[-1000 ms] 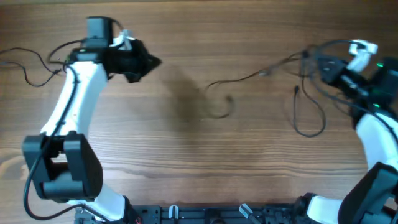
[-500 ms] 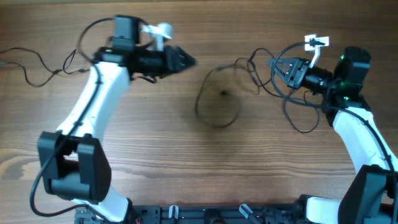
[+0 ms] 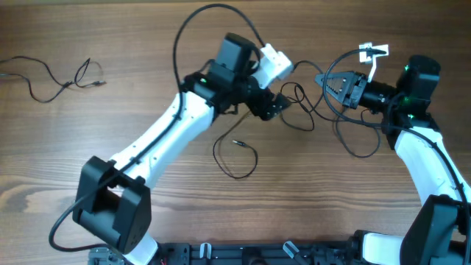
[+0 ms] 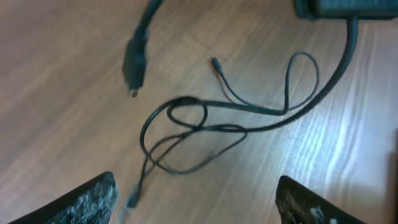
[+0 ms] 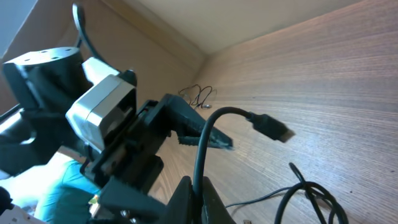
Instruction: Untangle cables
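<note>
The left end effector (image 3: 278, 104) is seen released above tangled cables (image 4: 186, 118) on the desk (image 3: 147, 44); one cable (image 5: 211, 124) (plug (image 5: 270, 127) raised) is clenched by the right end effector (image 5: 198, 190).

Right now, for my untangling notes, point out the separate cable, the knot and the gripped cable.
separate cable (image 3: 79, 76): overhead view, on its looped end.
knot (image 4: 200, 126): left wrist view, where the strands cross.
gripped cable (image 5: 270, 126): right wrist view, on its plug end.
</note>
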